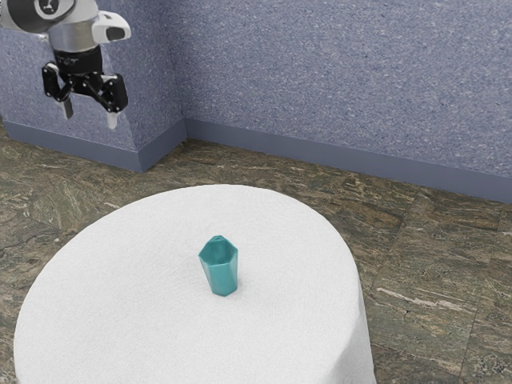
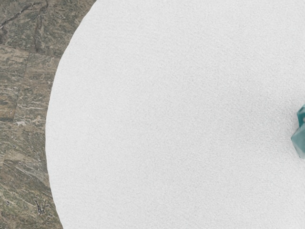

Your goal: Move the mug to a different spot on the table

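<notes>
From where I stand, the round table [image 1: 120, 320] under its white cloth is the thing to go by. The mug [image 1: 218, 266] stands upright on it, close to the table's middle and a little toward the exterior view's right. It is teal with flat, faceted sides, narrower at the foot than at the shoulder. I cannot make out a handle from this side. Nothing touches it, and bare cloth lies all around it.

The gripper [image 1: 90, 116] hangs high above the table, off toward the exterior view's left, seen against the blue speckled wall [image 1: 320, 72]. Its two black fingers [image 1: 112, 120] point downward and are spread wide, with only air between them; it has hold of nothing. The mug is well apart from it, far below and off toward the exterior view's right, not under the fingers.

Looking down from the hand, the table's cloth [image 2: 167, 119] lies beneath, its curved edge meeting the brown stone floor [image 2: 24, 95] on one side. On the opposite side, the mug [image 2: 300, 133] shows as a sliver of teal cut off at the picture's border, well off from the spot straight beneath the hand.

The same stone floor [image 1: 448, 272] runs around the table to the wall's grey skirting [image 1: 360, 160].
</notes>
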